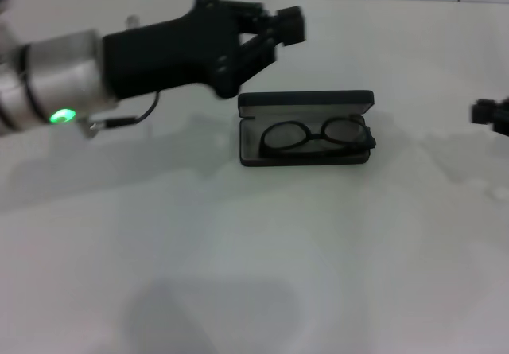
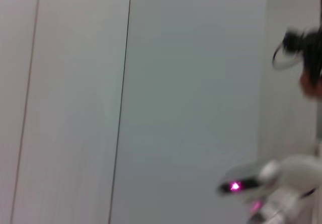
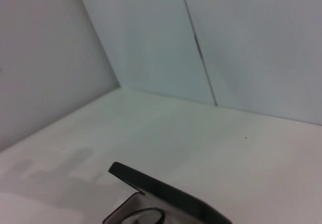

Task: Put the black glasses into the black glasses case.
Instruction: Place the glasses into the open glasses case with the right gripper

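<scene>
The black glasses case (image 1: 306, 102) lies open at the middle of the white table, its lid raised at the back. Inside it, on the grey lining, rest the black glasses (image 1: 316, 134), lenses facing up. My left gripper (image 1: 280, 39) hovers above and to the right of the case's back left corner, nearly closed and holding nothing. My right gripper (image 1: 491, 113) only shows as a black tip at the far right edge, well away from the case. In the right wrist view the case's lid edge (image 3: 166, 190) and part of one lens (image 3: 147, 217) show.
The white table (image 1: 254, 250) stretches wide in front of the case. A pale wall (image 3: 241, 43) runs along the back. The left wrist view shows wall panels, a white arm part with a pink light (image 2: 274, 178) and a black thing with a cable.
</scene>
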Robot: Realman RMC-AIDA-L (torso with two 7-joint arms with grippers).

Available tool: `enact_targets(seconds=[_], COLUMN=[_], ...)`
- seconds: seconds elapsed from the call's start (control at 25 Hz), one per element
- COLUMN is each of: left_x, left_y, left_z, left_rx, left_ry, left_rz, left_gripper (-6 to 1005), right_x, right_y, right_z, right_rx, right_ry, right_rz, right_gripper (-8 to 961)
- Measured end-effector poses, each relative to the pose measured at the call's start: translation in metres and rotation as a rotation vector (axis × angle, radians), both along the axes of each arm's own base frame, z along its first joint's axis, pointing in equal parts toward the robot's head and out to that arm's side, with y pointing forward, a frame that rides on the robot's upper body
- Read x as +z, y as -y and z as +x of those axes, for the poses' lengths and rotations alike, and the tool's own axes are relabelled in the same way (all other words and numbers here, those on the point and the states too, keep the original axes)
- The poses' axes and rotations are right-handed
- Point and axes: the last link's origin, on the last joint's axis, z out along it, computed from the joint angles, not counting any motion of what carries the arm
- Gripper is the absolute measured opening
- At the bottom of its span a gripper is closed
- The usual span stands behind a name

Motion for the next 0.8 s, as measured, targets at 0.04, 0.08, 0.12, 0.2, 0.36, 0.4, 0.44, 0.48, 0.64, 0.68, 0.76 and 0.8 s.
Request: enact_targets(seconds=[0.04,0.08,0.12,0.2,0.36,0.4,0.44,0.48,0.64,0.68,0.76,0.8], left_x=[0.003,0.006,0.006,0.005,-0.005,-0.007,-0.008,-0.009,-0.010,-0.011,-0.011,-0.012], left_y=[0.007,0.014,0.019,0.029,0.039,0.040,0.041,0.041,0.042,0.043,0.043,0.042], left_z=[-0.006,-0.014,-0.020,-0.032,-0.045,-0.047,-0.048,-0.049,-0.050,-0.050,-0.050,-0.049], left_rx=[0.005,0.015,0.027,0.057,0.097,0.103,0.108,0.111,0.116,0.117,0.117,0.116], left_ry=[0.023,0.042,0.049,0.057,0.064,0.067,0.069,0.071,0.076,0.078,0.079,0.080], left_rz=[-0.005,-0.009,-0.013,-0.013,-0.014,-0.016,-0.017,-0.017,-0.014,-0.014,-0.014,-0.015], left_gripper=[75,75,76,76,76,77,77,77,78,78,78,78], right_x=[-0.004,-0.011,-0.017,-0.030,-0.049,-0.053,-0.058,-0.061,-0.076,-0.079,-0.085,-0.087], right_y=[-0.007,-0.015,-0.021,-0.030,-0.039,-0.040,-0.041,-0.043,-0.048,-0.049,-0.051,-0.051], right_z=[-0.004,-0.010,-0.014,-0.019,-0.023,-0.024,-0.026,-0.028,-0.034,-0.034,-0.035,-0.036], right_rx=[0.007,0.015,0.017,0.016,0.007,0.008,0.009,0.012,0.018,0.018,0.020,0.022], right_ry=[0.011,0.026,0.039,0.062,0.104,0.109,0.115,0.121,0.160,0.169,0.188,0.193], right_rz=[-0.006,-0.021,-0.039,-0.076,-0.118,-0.128,-0.140,-0.147,-0.177,-0.180,-0.181,-0.183], right_gripper=[94,94,94,93,94,94,94,95,97,98,99,100])
